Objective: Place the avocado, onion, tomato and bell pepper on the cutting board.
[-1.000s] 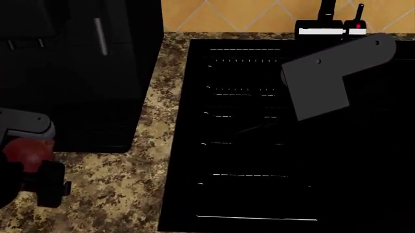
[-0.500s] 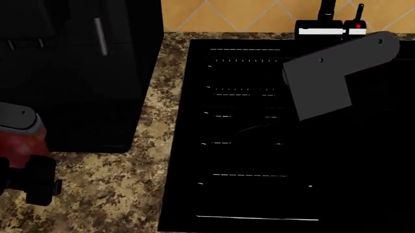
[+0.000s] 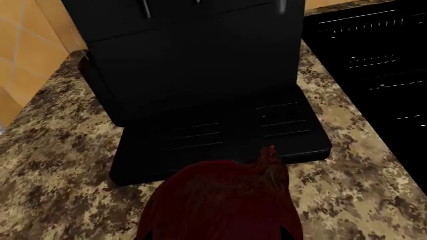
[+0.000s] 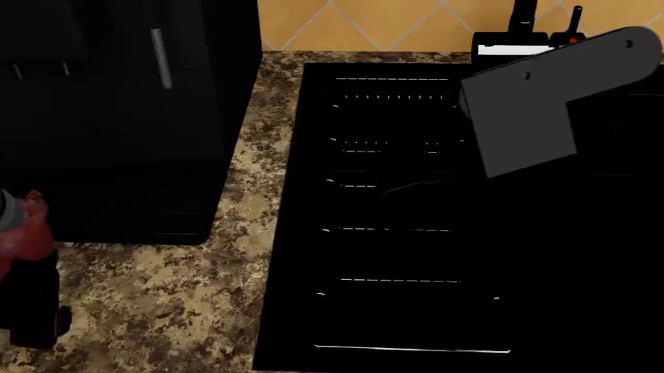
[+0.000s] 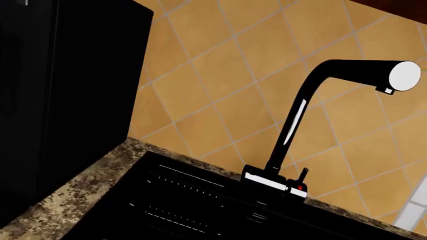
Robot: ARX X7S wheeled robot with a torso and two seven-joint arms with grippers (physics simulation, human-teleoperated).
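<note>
One onion [image 3: 223, 202] fills left wrist view | probably gripped | right jaws unseen

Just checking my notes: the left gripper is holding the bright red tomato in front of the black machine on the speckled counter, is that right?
Not quite. What the left gripper carries is the onion, not the tomato: the left wrist view shows a dark maroon bulb with a small papery tip and no green calyx. The rest stands: it is in front of the black machine on the speckled counter.
</note>
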